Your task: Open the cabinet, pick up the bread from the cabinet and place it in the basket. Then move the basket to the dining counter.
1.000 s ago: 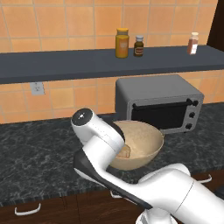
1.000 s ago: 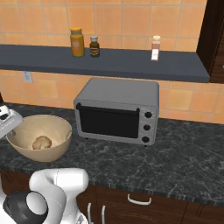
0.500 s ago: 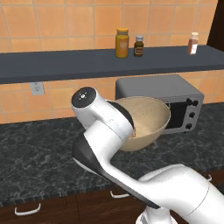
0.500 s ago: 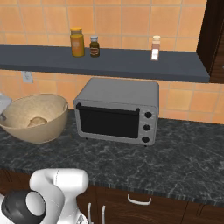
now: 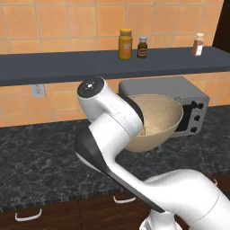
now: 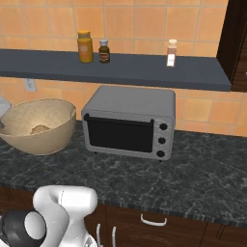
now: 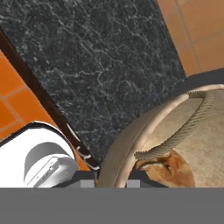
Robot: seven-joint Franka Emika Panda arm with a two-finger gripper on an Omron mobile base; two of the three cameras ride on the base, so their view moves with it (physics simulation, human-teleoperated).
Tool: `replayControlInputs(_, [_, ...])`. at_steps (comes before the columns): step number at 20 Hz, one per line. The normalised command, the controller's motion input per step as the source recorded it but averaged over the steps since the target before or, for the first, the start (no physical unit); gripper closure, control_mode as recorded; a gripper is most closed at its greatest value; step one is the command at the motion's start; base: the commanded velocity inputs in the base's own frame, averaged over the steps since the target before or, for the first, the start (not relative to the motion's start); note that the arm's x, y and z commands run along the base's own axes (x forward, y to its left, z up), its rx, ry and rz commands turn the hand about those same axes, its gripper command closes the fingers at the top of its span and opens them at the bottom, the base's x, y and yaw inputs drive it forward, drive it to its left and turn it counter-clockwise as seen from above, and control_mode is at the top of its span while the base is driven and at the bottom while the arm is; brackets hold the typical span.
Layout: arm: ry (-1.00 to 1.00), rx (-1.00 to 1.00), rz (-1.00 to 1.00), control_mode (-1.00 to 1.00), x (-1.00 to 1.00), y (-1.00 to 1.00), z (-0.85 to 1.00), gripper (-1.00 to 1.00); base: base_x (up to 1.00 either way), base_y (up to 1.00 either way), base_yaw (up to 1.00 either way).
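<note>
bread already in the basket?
Yes, the bread lies on the floor of the basket, beside the claw gripping the rim.

Arm reaching forward with its claw clamped on the basket rim

The white arm (image 5: 134, 179) is rising from the lower right of the left base view, bending up through a dark elbow joint and folding forward so that its rounded wrist (image 5: 96, 92) is standing at the left side of the basket (image 5: 155, 123). In the hand view the claw (image 7: 111, 181) is gripping the basket's rim, its two dark fingertips (image 7: 87, 183) sitting close together on either side of the wall, one outside, one inside. In the right base view the base (image 6: 58, 217) is showing at the lower left.
</note>
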Motion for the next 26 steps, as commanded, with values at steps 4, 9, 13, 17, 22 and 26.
replayControlInputs(4, [0.0, 0.04, 0.0, 1.0, -0.17, -0.18, 0.02, 1.0, -0.06, -0.08, 0.0])
replayControlInputs(9, [0.0, 0.0, 0.0, 1.0, 0.0, 0.0, 0.0, 1.0, -0.25, -0.15, 0.01])
replayControlInputs(13, [0.0, 0.0, 0.0, 1.0, 0.0, 0.0, 0.0, 1.0, -0.52, -0.29, -0.33])
replayControlInputs(17, [0.0, 0.0, 0.0, 1.0, 0.0, 0.0, 0.0, 1.0, -0.42, -0.24, -0.59])
replayControlInputs(22, [0.0, 0.0, 0.0, 1.0, 0.0, 0.0, 0.0, 1.0, -0.36, -0.26, -0.63])
replayControlInputs(26, [0.0, 0.0, 0.0, 1.0, 0.0, 0.0, 0.0, 1.0, -0.17, -0.41, -0.61])
